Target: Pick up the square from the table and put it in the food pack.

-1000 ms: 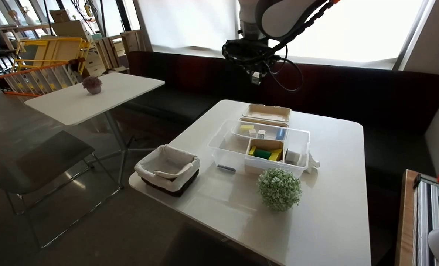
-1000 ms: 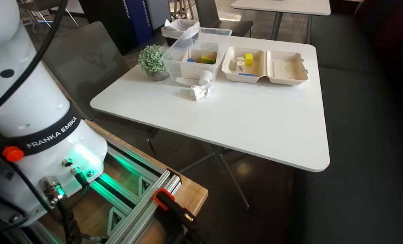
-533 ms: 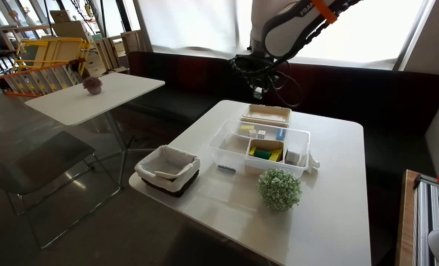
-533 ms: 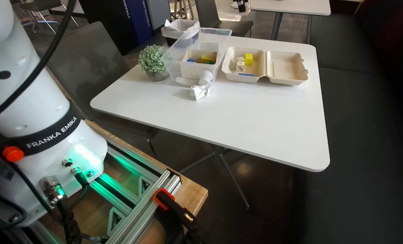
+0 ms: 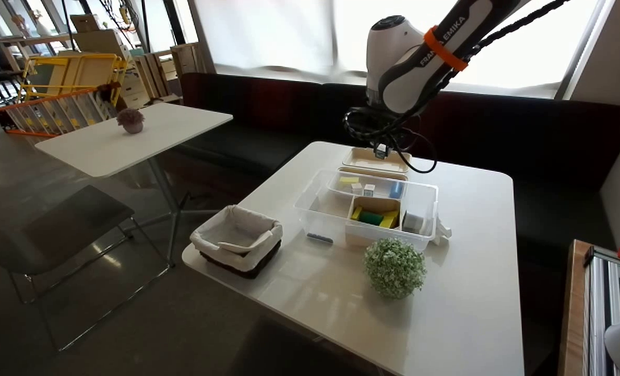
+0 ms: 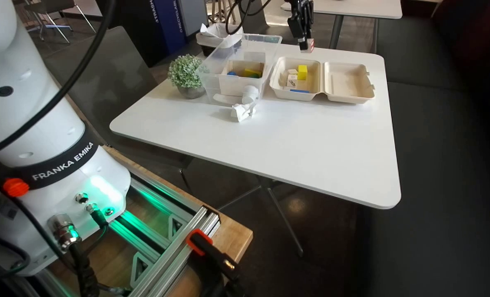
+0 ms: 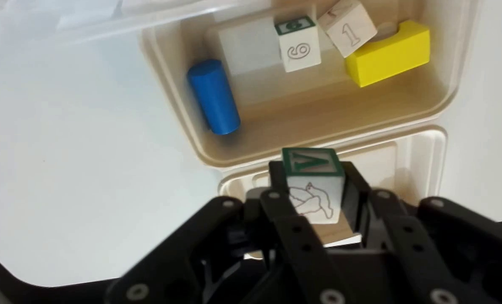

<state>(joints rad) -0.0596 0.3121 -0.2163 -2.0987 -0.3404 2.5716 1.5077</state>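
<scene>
food pack [image 7: 318,110] holds cylinder [image 7: 214,97], yellow block [image 7: 389,55], cubes [image 7: 300,50]

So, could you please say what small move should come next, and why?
I'd probably ease the gripper down toward the loaded half of the food pack: the jaws hold the V block in the air, the food pack lies open, and a gap shows beside the blue cylinder.
</scene>
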